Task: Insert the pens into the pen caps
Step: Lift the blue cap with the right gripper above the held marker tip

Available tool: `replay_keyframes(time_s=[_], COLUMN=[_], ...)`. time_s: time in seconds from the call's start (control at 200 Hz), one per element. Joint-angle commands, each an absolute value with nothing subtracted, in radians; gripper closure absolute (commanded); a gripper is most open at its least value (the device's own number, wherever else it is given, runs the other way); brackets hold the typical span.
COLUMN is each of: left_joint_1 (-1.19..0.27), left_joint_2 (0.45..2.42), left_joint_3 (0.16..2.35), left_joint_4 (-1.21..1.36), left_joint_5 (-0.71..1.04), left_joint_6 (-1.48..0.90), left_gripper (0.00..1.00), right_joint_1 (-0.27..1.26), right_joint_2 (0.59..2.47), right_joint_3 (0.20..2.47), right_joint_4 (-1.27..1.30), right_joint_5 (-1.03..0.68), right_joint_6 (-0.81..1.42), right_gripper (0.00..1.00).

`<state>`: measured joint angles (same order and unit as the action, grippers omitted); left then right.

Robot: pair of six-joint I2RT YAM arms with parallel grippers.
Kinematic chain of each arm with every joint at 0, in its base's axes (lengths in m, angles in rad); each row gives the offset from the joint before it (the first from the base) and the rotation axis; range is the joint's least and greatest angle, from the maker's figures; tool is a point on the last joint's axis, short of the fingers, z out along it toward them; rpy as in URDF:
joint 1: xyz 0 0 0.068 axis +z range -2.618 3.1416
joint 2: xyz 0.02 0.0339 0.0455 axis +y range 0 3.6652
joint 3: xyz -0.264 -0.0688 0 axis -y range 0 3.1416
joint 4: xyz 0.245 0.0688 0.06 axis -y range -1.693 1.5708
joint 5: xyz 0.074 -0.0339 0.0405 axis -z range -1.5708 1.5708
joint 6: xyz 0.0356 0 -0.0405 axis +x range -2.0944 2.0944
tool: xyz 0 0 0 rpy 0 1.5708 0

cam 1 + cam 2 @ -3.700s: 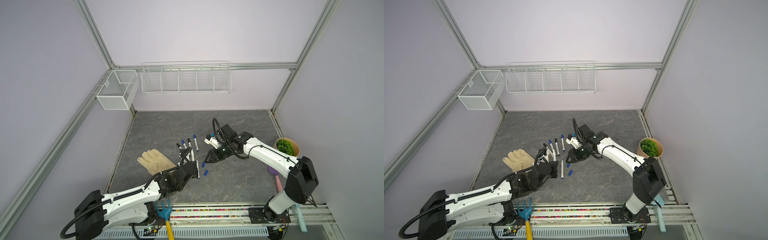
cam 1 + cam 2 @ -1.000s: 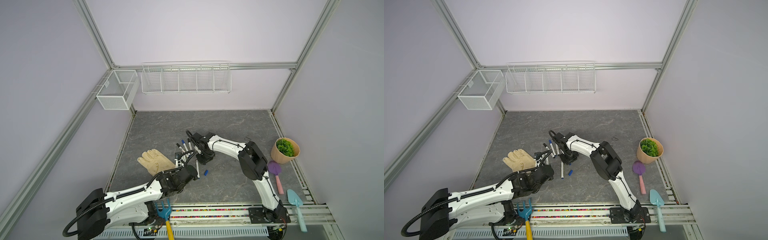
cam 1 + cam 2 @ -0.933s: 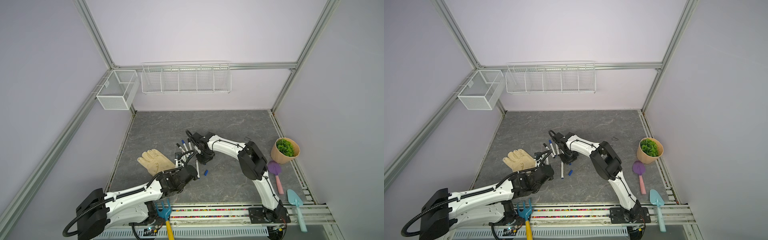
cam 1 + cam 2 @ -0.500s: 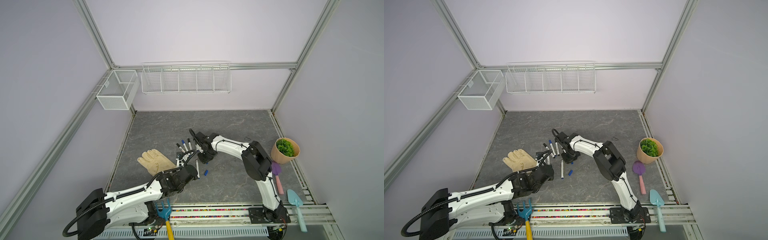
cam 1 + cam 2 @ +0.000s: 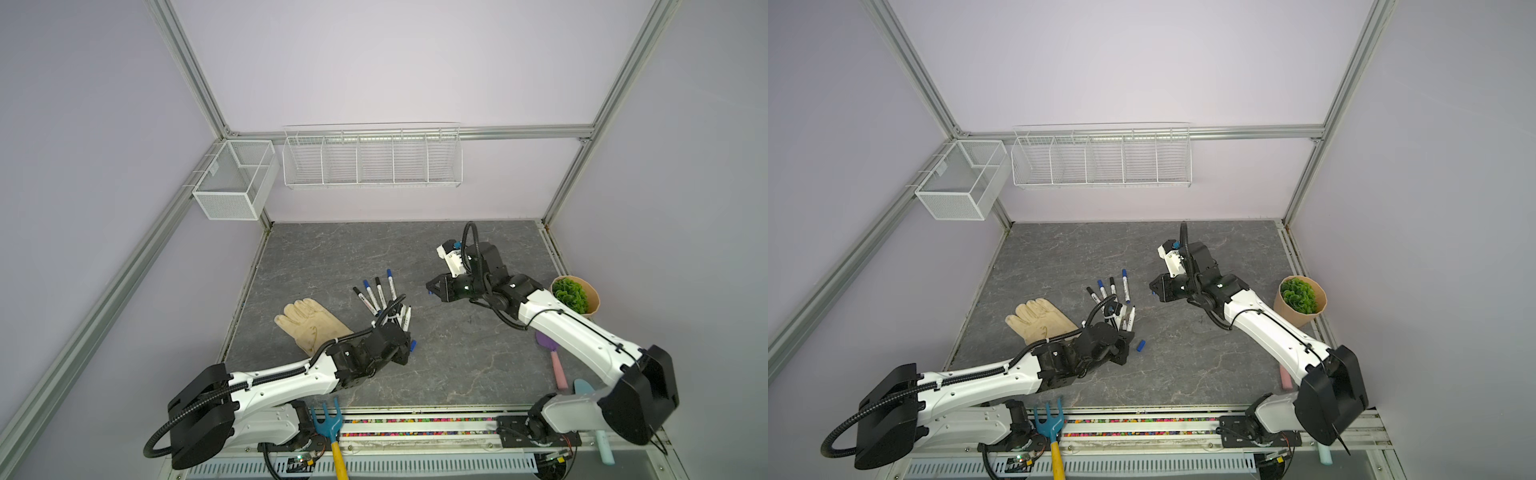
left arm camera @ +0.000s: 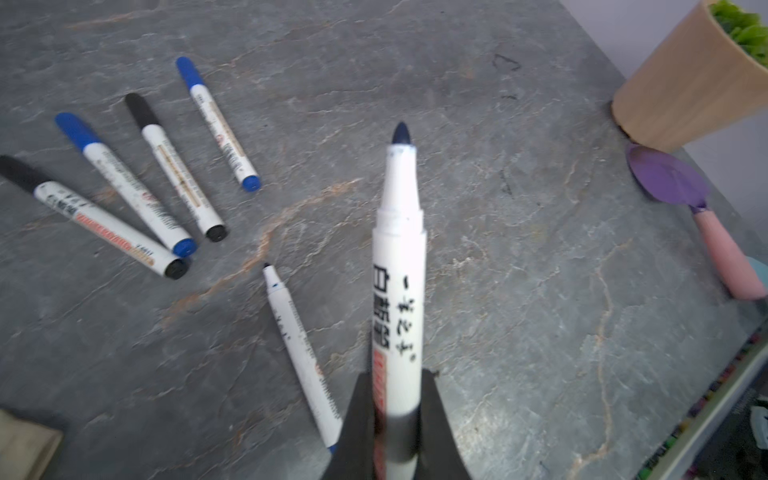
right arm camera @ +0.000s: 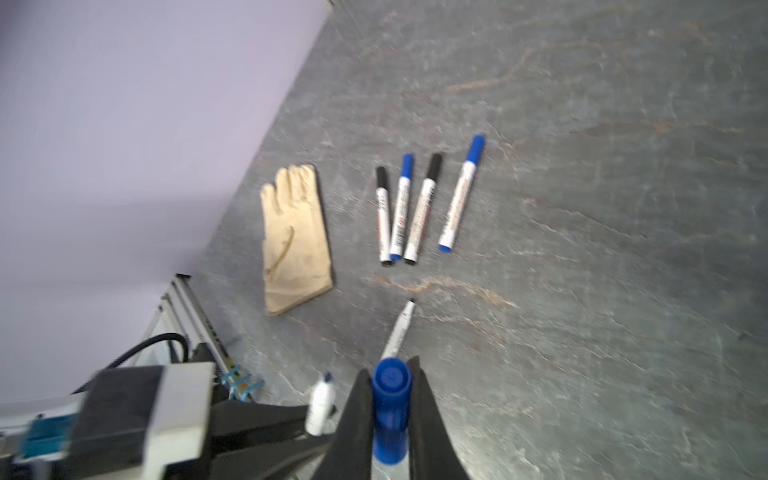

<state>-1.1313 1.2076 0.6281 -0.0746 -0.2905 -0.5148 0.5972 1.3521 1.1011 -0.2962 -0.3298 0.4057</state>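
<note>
My left pincer (image 6: 395, 388) is clamped on the lower barrel of an uncapped pen (image 6: 399, 291). My right pincer (image 7: 390, 368) is closed around a blue cap (image 7: 390, 415), raised above the table (image 5: 457, 353). Four capped pens (image 7: 424, 208) lie fanned side by side, with a second uncapped pen (image 6: 299, 345) and a loose blue cap (image 5: 1141, 345) near the left pincer.

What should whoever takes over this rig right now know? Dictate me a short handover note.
Left gripper: shut on an uncapped pen, tip exposed.
Right gripper: shut on a blue cap, held above the table, apart from the left.
On the table: four capped pens fanned side by side; a second bare pen and a loose blue cap near the left gripper.
Done: four pens capped.
Left: join the held pen and cap, then cap the last pen.
</note>
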Motion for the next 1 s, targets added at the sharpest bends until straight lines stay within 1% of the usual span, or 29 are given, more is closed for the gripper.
replay_keyframes(time_s=[0.0,0.2,0.69,0.994], left_joint_1=[-1.148,-1.159,-1.160,-1.160], left_joint_2=[1.225,1.222,1.224,1.236], left_joint_3=[0.680,0.683,0.687,0.690], left_joint_4=[0.011,0.033,0.040,0.040], left_joint_5=[-0.253,-0.264,-0.278,-0.275], left_joint_6=[-0.448,-0.446,-0.451,-0.449], left_gripper=[1.00,1.00,1.00,1.00], right_joint_1=[0.599,0.600,0.600,0.606], right_joint_2=[1.342,1.365,1.351,1.344], right_joint_3=[1.060,1.081,1.074,1.069], right_joint_4=[-0.194,-0.232,-0.314,-0.320], right_joint_5=[-0.415,-0.473,-0.465,-0.510], right_joint_6=[0.463,0.425,0.362,0.356], right_gripper=[0.89,0.89,0.89,0.90])
